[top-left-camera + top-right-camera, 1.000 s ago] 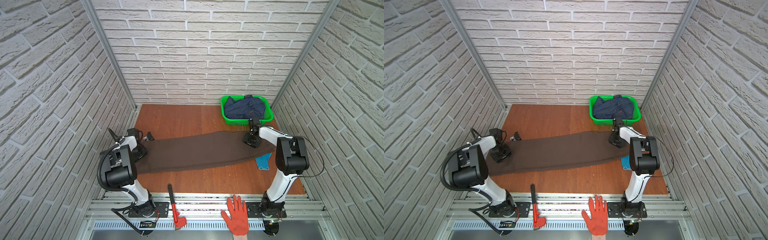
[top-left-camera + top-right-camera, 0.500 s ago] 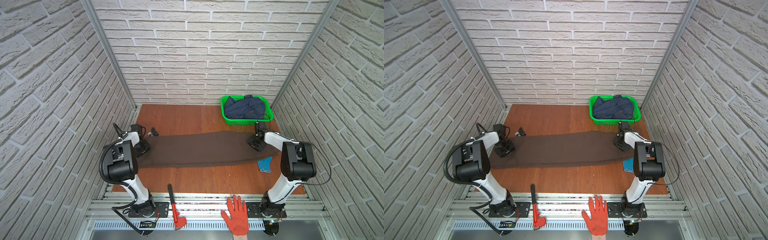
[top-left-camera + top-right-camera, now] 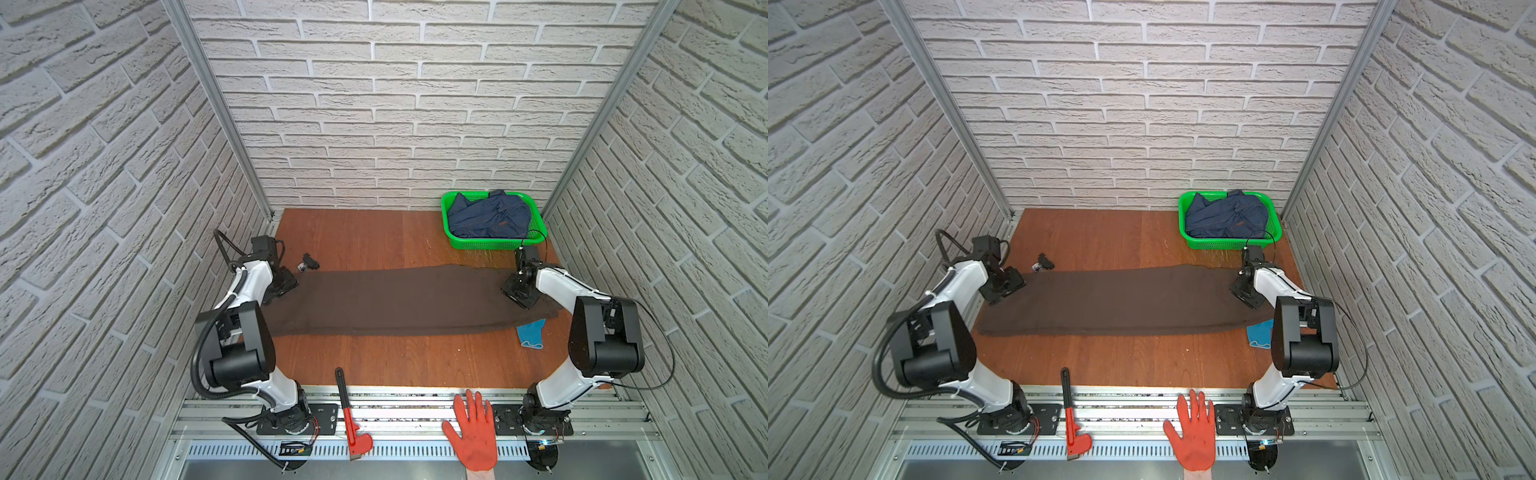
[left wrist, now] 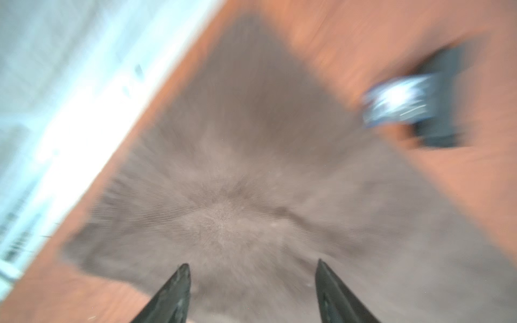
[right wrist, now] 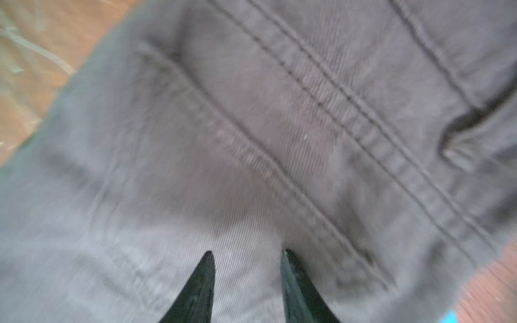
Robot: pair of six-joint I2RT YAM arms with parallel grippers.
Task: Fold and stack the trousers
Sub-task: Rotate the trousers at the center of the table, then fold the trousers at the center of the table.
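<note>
The dark brown trousers lie stretched flat across the wooden table from left to right. My left gripper is at their left end. In the left wrist view its fingers stand wide apart just above the blurred brown fabric, holding nothing. My right gripper sits low on the right end. In the right wrist view its fingertips are pressed into the seamed fabric with a raised strip of it between them.
A green basket holding a dark blue denim garment stands at the back right. A small black and white object lies beside the trousers' left end, and a blue cloth near their right end. A red wrench and an orange-gloved hand rest on the front rail.
The left arm carried its end of the trousers back and the right arm carried its end outward and toward the front, pulling the cloth straight. The left gripper has opened and let go of its end.
</note>
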